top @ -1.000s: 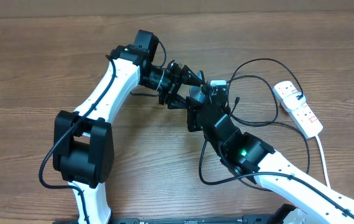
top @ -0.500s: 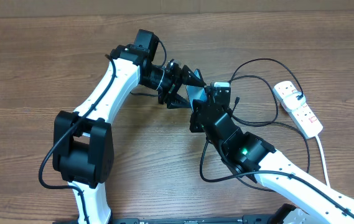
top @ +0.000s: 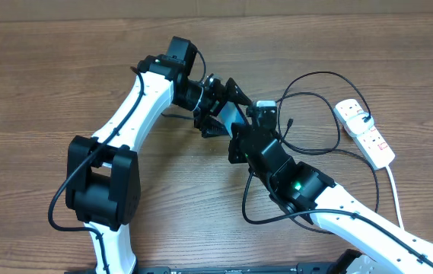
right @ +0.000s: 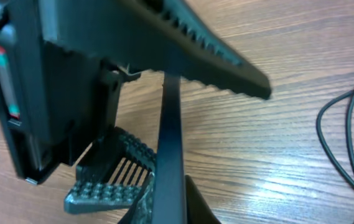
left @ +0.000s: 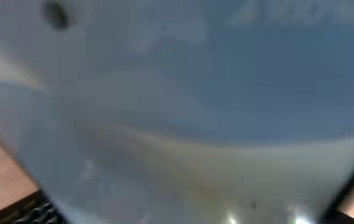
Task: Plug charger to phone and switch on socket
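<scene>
the desk [top: 49, 91] is brown streaky wood-grain board, matt with a faint sheen in the right wrist view. the phone [left: 226, 81] has a smooth glossy light blue screen with soft reflections. the charger [top: 316, 74] is a thin black cable with a smooth skin. the socket [top: 364, 131] is glossy white plastic with small red switches. the left hand [top: 227, 113] is matt black plastic, a finger pad [right: 111, 180] is studded, and the arm shells [top: 136, 103] are smooth white plastic
</scene>
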